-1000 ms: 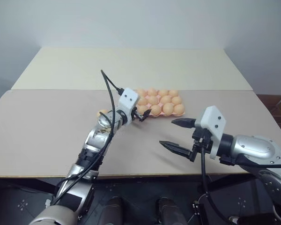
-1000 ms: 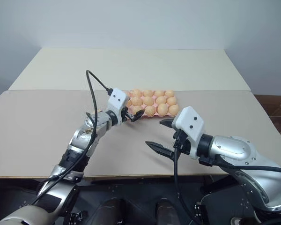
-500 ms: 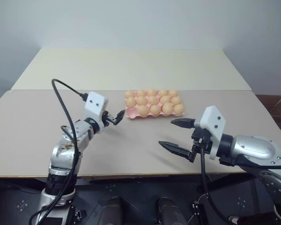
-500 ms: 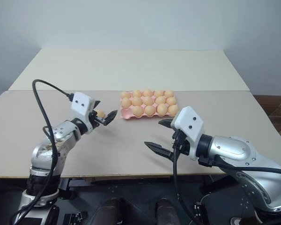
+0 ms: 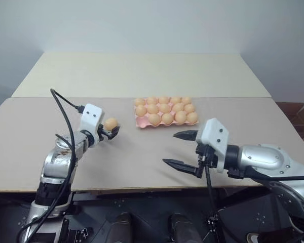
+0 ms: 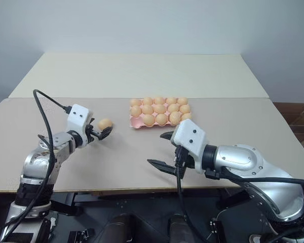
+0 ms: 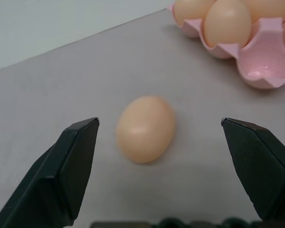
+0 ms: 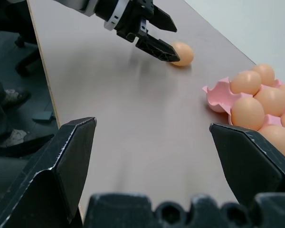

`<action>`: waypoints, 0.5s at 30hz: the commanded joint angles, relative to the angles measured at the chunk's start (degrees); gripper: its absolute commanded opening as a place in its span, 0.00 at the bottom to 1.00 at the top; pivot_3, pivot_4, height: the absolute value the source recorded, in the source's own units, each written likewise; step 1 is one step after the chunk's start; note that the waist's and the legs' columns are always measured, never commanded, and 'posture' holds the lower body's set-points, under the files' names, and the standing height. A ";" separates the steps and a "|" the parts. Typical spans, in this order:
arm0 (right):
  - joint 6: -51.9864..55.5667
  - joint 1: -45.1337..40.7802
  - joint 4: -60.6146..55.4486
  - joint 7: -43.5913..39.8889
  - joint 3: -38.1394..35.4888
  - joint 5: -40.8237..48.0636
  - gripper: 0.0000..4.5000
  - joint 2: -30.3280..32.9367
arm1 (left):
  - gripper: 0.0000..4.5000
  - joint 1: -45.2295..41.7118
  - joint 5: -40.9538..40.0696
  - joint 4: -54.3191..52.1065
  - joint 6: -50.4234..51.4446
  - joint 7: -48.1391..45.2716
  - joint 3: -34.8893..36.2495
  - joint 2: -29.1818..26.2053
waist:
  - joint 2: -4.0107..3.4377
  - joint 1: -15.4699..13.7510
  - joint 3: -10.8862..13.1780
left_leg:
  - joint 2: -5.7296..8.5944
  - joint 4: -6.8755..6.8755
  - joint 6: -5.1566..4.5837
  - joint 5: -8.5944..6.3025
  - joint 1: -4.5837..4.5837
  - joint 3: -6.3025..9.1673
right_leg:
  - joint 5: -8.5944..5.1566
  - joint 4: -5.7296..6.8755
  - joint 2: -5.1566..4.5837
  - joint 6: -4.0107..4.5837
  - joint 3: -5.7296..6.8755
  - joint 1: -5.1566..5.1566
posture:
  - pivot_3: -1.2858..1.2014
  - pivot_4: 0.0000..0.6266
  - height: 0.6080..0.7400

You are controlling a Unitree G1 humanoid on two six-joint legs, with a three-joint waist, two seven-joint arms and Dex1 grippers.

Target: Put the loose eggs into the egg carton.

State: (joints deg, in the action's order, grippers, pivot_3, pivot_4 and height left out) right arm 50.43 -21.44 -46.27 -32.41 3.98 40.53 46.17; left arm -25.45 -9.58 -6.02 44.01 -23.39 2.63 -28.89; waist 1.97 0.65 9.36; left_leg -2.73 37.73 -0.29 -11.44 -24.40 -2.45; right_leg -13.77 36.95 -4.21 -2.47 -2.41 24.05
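Presently one loose egg (image 7: pixel 146 128) lies on its side on the tan table (image 5: pixel 142 152), well to the left of the egg carton (image 5: pixel 142 121) and apart from it. Left gripper (image 7: pixel 161 156) points at this egg with both black fingers spread wide, one on each side; neither finger touches the shell, and nothing is held. From the head views the egg sits just beyond the left fingertips (image 6: pixel 107 130). Carton is pink, scalloped at the edge, and sits near the middle of the table with eggs in most of its cups; the near-left corner cup (image 7: pixel 266 61) is bare pink. Right gripper (image 5: pixel 178 150) hangs over the near part of the table, right of centre, fingers wide apart and empty, aimed toward the left gripper and the egg.
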 commanded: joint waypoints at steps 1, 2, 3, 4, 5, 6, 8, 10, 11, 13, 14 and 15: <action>-2.10 -1.18 -0.53 -0.60 0.41 -1.65 1.00 -0.63 | 0.99 -2.57 0.65 2.09 -2.59 -0.22 -0.65 0.47 | 0.00 -0.08 0.00 | 0.00 0.00 0.00 0.00 -0.01 0.00 | 0.00 0.00 0.00 0.00 0.00 0.00 | 0.52 0.24 1.00; -2.20 -1.33 -0.46 -0.69 0.72 -2.11 1.00 -0.88 | 0.99 -3.39 0.72 3.86 -3.17 0.09 -0.58 1.09 | 0.00 -0.14 0.00 | 0.00 0.00 0.00 0.00 -0.02 0.00 | 0.00 0.00 0.00 0.00 0.01 0.01 | 0.52 0.24 1.00; -2.25 -1.42 -0.41 -0.78 0.91 -2.46 1.00 -1.07 | 0.99 -3.95 0.78 5.10 -3.63 0.32 -0.50 1.51 | 0.00 -0.19 0.00 | 0.00 0.00 0.00 0.00 -0.03 0.00 | 0.00 -0.01 -0.01 0.00 0.00 0.00 | 0.52 0.24 1.00; -2.32 -1.48 -0.38 -0.86 1.07 -2.79 1.00 -1.23 | 0.99 -4.42 0.98 6.30 -4.29 0.46 -0.55 1.80 | 0.00 -0.20 0.00 | 0.00 0.00 0.00 0.00 -0.03 0.00 | 0.00 -0.01 -0.01 0.00 0.01 0.01 | 0.52 0.24 1.00; -2.40 -1.51 -0.33 -0.97 1.17 -3.10 1.00 -1.35 | 0.99 -4.86 1.01 7.41 -4.80 0.34 -0.61 2.07 | 0.00 -0.18 0.00 | 0.01 0.01 0.00 0.00 -0.04 0.00 | 0.00 -0.01 -0.01 0.00 0.01 0.01 | 0.52 0.24 1.00; -2.51 -1.53 -0.28 -1.08 1.27 -3.42 1.00 -1.46 | 0.99 -5.34 1.14 8.78 -5.51 0.01 -0.95 2.31 | 0.00 -0.16 0.00 | 0.01 0.01 0.00 0.00 -0.05 0.00 | 0.00 -0.01 -0.01 0.00 0.01 0.02 | 0.52 0.24 1.00; -2.66 -1.58 -0.23 -1.40 1.45 -4.13 1.00 -1.65 | 0.91 -6.32 1.40 11.12 -6.75 -0.43 -1.63 2.73 | 0.00 -0.14 0.00 | 0.00 0.01 0.00 0.00 -0.06 0.00 | 0.00 0.00 -0.01 0.00 0.01 0.03 | 0.52 0.24 1.00; -2.71 -1.58 -0.25 -1.67 1.51 -4.62 1.00 -1.82 | 0.81 -6.81 1.54 12.32 -7.49 -0.76 -1.99 2.85 | 0.00 -0.03 0.00 | 0.00 0.01 0.00 0.00 -0.05 0.00 | 0.00 0.00 0.00 0.00 0.01 0.04 | 0.52 0.24 1.00; -2.74 -1.53 -0.28 -1.72 1.51 -4.82 1.00 -1.90 | 0.73 -6.84 1.56 12.60 -7.73 -0.96 -2.06 2.84 | 0.00 0.01 0.00 | 0.00 0.01 0.00 0.00 -0.05 -0.01 | 0.00 0.00 0.00 0.00 0.01 0.03 | 0.52 0.24 1.00; -2.83 -1.39 -0.30 -1.79 1.46 -5.25 1.00 -2.06 | 0.59 -6.58 1.60 12.64 -7.96 -1.16 -2.00 2.77 | 0.00 0.04 0.00 | 0.00 0.01 0.00 0.00 -0.05 -0.01 | 0.00 0.01 0.00 -0.01 0.00 0.04 | 0.52 0.24 1.00; -2.84 -1.29 -0.30 -1.81 1.38 -5.39 1.00 -2.12 | 0.50 -6.31 1.54 12.33 -7.91 -1.22 -1.87 2.67 | 0.00 0.03 0.00 | 0.00 0.01 0.00 0.00 -0.06 -0.01 | 0.00 0.01 0.00 -0.01 0.00 0.05 | 0.52 0.24 1.00; -2.84 -1.22 -0.30 -1.85 1.31 -5.51 1.00 -2.19 | 0.45 -6.10 1.47 12.03 -7.79 -1.19 -1.69 2.64 | 0.00 0.01 0.00 | 0.00 0.01 0.00 0.00 -0.06 -0.01 | 0.00 0.01 0.00 -0.01 0.00 0.05 | 0.52 0.24 1.00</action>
State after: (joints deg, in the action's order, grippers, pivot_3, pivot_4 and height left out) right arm 49.10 -22.10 -45.54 -33.95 6.07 35.19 44.17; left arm -31.15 -8.35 7.48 37.46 -24.37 0.45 -25.89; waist 1.98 0.66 9.36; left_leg -2.72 37.74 -0.29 -11.44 -24.46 -2.46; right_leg -13.76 36.96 -4.22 -2.47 -2.40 24.09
